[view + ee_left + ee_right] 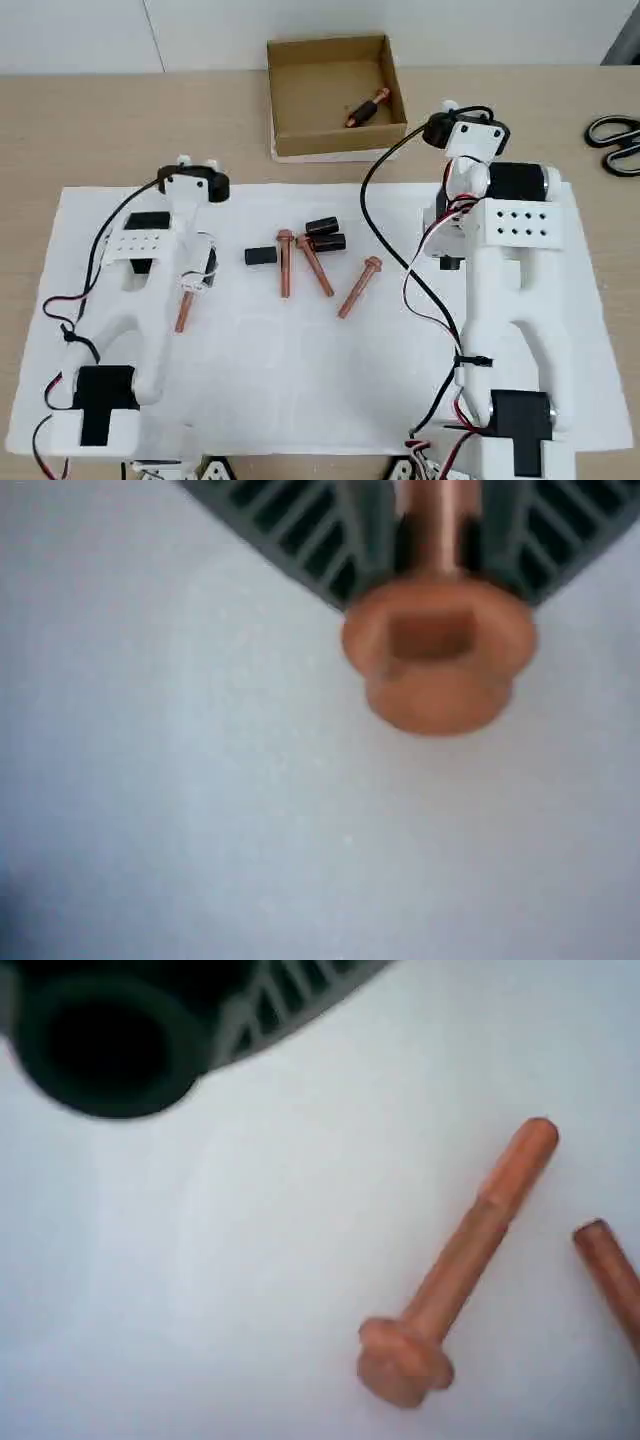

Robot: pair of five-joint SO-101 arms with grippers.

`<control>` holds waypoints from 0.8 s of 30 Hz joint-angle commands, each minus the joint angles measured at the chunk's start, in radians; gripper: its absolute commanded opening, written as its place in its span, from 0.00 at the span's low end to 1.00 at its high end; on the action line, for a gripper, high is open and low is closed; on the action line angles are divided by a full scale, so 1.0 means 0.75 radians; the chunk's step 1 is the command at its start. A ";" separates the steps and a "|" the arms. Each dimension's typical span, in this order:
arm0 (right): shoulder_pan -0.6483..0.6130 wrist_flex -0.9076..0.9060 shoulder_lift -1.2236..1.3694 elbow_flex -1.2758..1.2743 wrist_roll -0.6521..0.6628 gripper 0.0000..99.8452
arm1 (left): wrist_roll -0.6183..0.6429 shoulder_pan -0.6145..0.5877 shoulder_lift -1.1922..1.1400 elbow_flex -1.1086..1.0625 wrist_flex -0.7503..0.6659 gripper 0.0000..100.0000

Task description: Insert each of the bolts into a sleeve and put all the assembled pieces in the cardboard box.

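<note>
My left gripper (190, 283) is shut on a copper bolt (184, 310) (437, 660) over the left part of the white mat (300, 380), head pointing to the back. My right gripper (450, 258) hangs over the mat's right side, shut on a black sleeve (105, 1045). A loose bolt (455, 1270) (360, 287) lies just left of it. Two more bolts (285, 262) (315, 265) lie mid-mat, with three black sleeves (260, 256) (321, 226) (329, 242) around them. The cardboard box (290, 100) at the back holds one assembled piece (368, 108).
Scissors (615, 140) lie on the bare table at the far right. Cables run from both arms across the mat. The front half of the mat is free between the two arm bases.
</note>
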State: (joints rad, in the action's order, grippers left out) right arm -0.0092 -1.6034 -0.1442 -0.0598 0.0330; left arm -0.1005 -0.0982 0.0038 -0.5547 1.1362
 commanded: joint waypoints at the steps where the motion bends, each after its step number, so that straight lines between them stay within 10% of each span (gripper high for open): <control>1: -0.007 0.015 -0.062 0.008 0.002 0.00 | 0.010 -0.008 0.065 -0.036 -0.057 0.13; 24: -0.007 0.009 -0.069 0.004 0.002 0.00 | 0.029 0.004 0.065 -0.240 -0.213 0.01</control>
State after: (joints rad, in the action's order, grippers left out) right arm -0.0092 -1.6034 -0.1442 -0.0614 0.0330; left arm -0.0775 -0.0905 0.0545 -0.7066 0.9828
